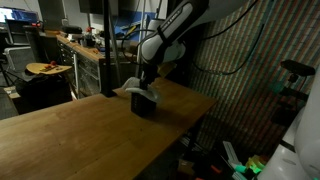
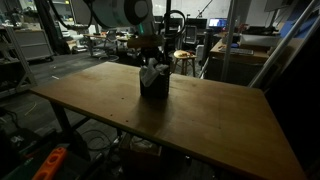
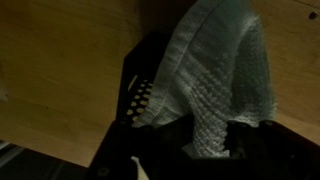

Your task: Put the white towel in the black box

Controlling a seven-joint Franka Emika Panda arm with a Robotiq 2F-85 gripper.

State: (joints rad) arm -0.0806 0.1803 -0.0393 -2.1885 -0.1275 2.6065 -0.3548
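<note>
One black box [image 2: 154, 88] on a wooden table [image 2: 210, 120], dim workshop

Lighting: dim; we see soft overhead sheen on the table [image 2: 200, 120], dark surroundings. Wrist view: grainy, towel [image 3: 220, 70] palely lit, lower edge lost in shadow.

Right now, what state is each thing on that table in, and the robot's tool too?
tool: shut, pinching the white towel.
white towel: bunched, hanging from the tool over the black box.
black box: upright on the table, top open.
</note>
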